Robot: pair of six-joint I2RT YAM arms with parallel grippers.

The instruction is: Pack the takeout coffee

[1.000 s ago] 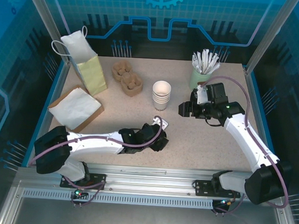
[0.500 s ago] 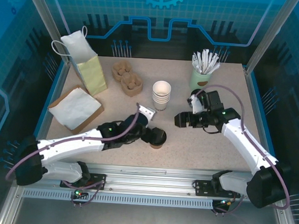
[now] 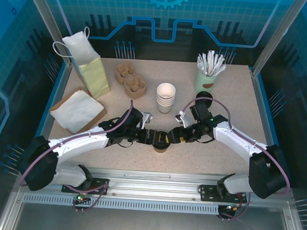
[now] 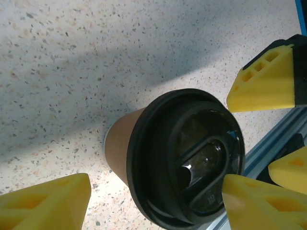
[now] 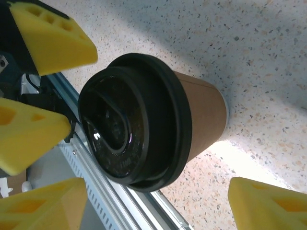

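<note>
— Coffee [image 3: 161, 142]: where does it stand?
— Upright on the table [image 3: 218, 160], near the front edge, about midway between the two arm bases. It is a brown cup with a black lid on top.
— And the left claw [image 4: 157, 184]?
— It is open. It reaches in from the left, and its yellow fingers [image 4: 45, 206] flank the cup. One finger stands clear of the brown wall, with bare table between. The other overlaps the lid's rim in the left wrist view, and I cannot tell whether it touches.
— And the right claw [image 5: 158, 191]?
— That one gapes too, coming in from the right to meet the left one at the cup. From the right wrist, its fingers [image 5: 268, 206] sit on either side of the cup, with a gap at the wall.
— So both straddle one cup?
— Yes, from opposite sides. Each wrist camera catches the other claw's fingers past the lid. Neither clamps it.
— What else is on the table?
— White cups [image 3: 165, 98] stand just behind the coffee, apart from it. Two carriers [image 3: 130, 79] lie left of those. A bag [image 3: 86, 61] stands at the back left with a napkin [image 3: 78, 110] in front of it, and a green cup of sticks [image 3: 208, 76] is at the back right.
</note>
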